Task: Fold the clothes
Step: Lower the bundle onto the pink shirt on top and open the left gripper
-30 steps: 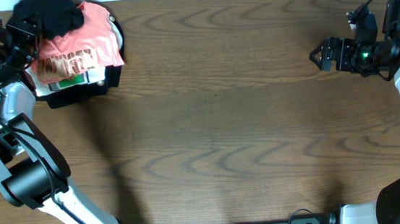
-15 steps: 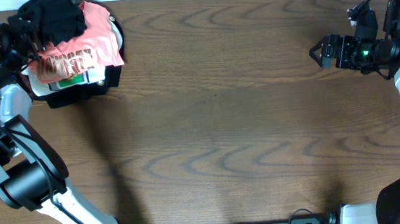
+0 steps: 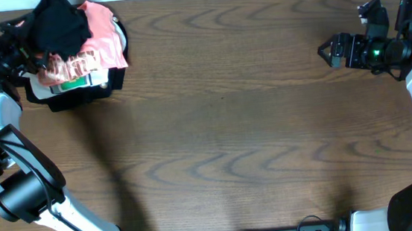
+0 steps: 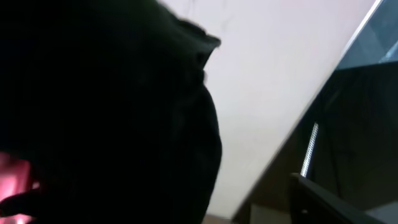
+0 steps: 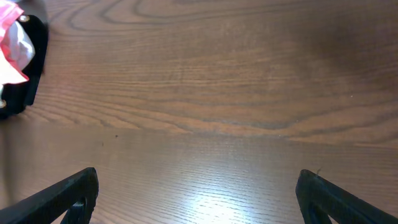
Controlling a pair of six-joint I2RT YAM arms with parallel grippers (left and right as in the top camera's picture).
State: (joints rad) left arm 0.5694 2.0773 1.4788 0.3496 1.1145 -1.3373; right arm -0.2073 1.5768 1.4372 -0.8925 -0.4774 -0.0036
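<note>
The clothes, a limp black garment, lie bunched on top of a pile at the table's far left corner. In the left wrist view the same black fabric fills the left half, very close to the camera. My left gripper sits just left of the pile; one finger shows far out to the side, the other is hidden behind the cloth, so the jaws stand open. My right gripper hovers over bare table at the far right, open with nothing between its fingers.
Under the black garment lie a salmon-pink shirt with dark lettering and a white folded garment with a green mark, all on a folded black cloth. The wooden table stretches between the arms.
My left gripper has opened. The black garment has dropped from it and settled on the pile. The right arm has not moved.
</note>
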